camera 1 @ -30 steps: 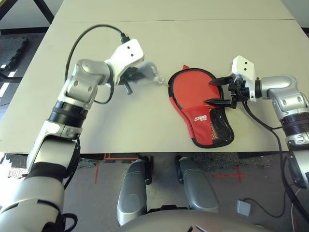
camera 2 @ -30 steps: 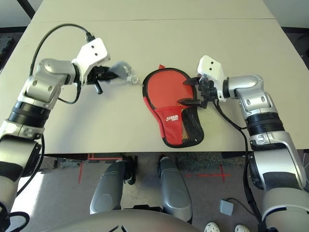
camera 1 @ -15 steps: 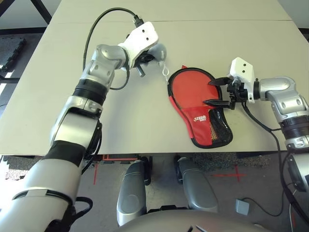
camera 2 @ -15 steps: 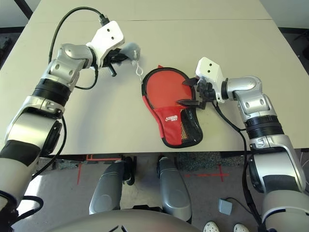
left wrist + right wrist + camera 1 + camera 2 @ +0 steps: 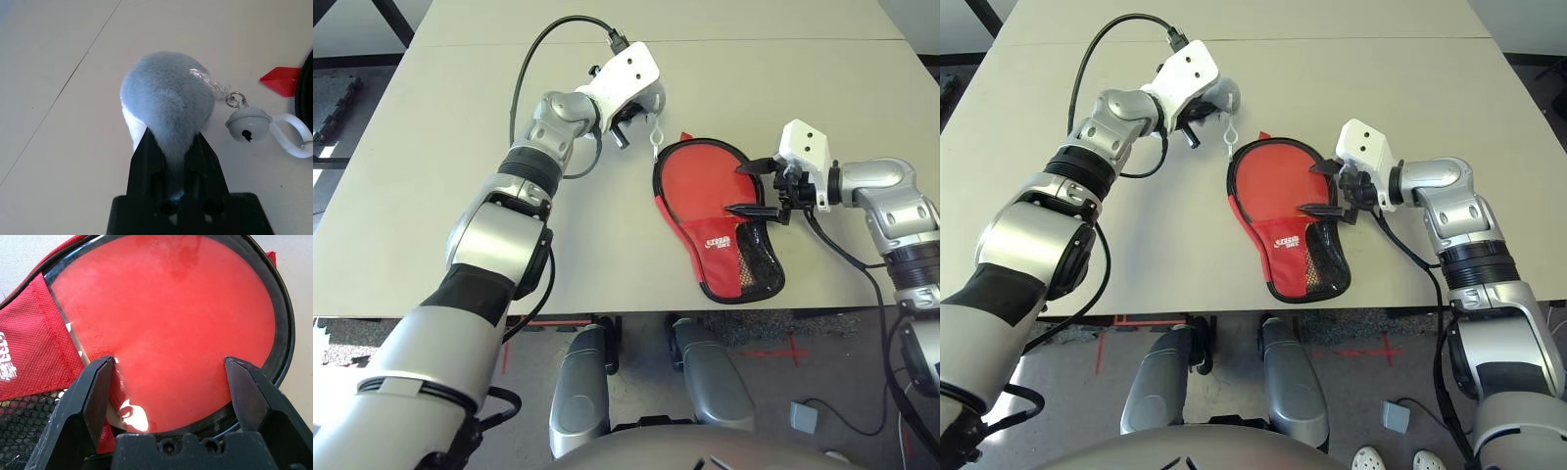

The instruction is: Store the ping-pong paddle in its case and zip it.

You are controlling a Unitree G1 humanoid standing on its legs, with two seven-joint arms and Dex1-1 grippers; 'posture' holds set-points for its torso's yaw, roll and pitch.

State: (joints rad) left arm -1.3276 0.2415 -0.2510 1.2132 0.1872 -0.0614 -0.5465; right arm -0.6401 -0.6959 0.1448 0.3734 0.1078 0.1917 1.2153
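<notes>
The red case [image 5: 717, 241] lies flat on the table with its black zipper rim unzipped around the round end. The ping-pong paddle [image 5: 698, 179] sits inside, its round red face [image 5: 166, 318] showing through the clear plastic window; its handle is hidden under the red flap [image 5: 27, 357] and mesh pocket [image 5: 759, 262]. My right gripper [image 5: 736, 189] stands open at the case's right edge, one fingertip [image 5: 100, 369] on each side above the paddle face. My left gripper [image 5: 634, 116] is shut on a grey plush toy [image 5: 166, 93], held just left of the case's far end.
A small silver bell [image 5: 247, 122] and a white loop [image 5: 654, 147] dangle from the plush toy, close to the case's red tab [image 5: 283, 78]. The beige table [image 5: 460, 206] stretches wide to the left and back. Its front edge runs just below the case.
My left arm has carried the plush toy back and to the right, up to the case's far end. The right gripper has barely moved and stays open.
</notes>
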